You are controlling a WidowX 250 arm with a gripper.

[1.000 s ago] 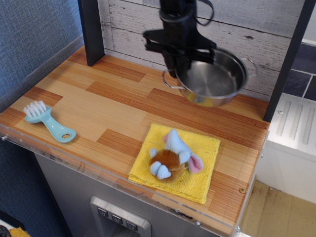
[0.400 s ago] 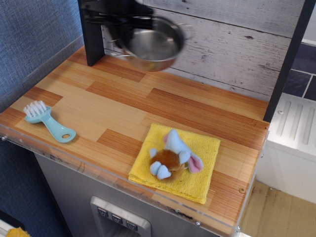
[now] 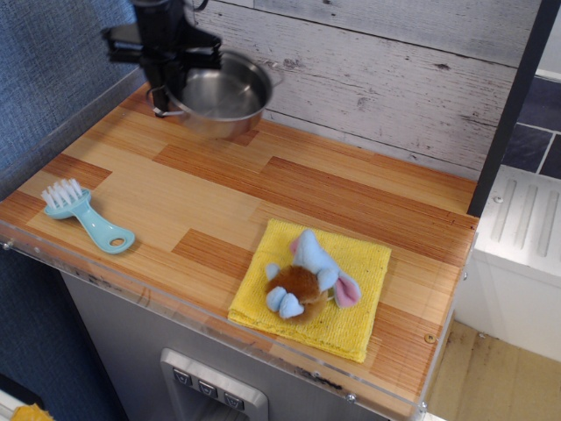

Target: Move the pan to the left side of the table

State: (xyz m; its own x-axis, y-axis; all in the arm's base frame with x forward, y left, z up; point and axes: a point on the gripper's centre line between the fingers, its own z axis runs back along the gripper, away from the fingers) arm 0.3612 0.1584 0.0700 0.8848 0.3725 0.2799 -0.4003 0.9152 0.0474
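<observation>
The pan, a small shiny steel pot with thin wire loop handles, is at the far left of the wooden-plank table, close to the back wall. It is held in the air above the surface. My black gripper comes down from above and is shut on the pan's left rim. Its fingertips are partly hidden by the rim.
A light-blue brush lies at the front left. A yellow cloth with a small plush toy on it lies at the front right. A dark post stands at the right. A grey plank wall runs behind.
The gripper has carried the pan from the back right across to the back left and lowered it toward the table. The brush, cloth and toy have not moved.
</observation>
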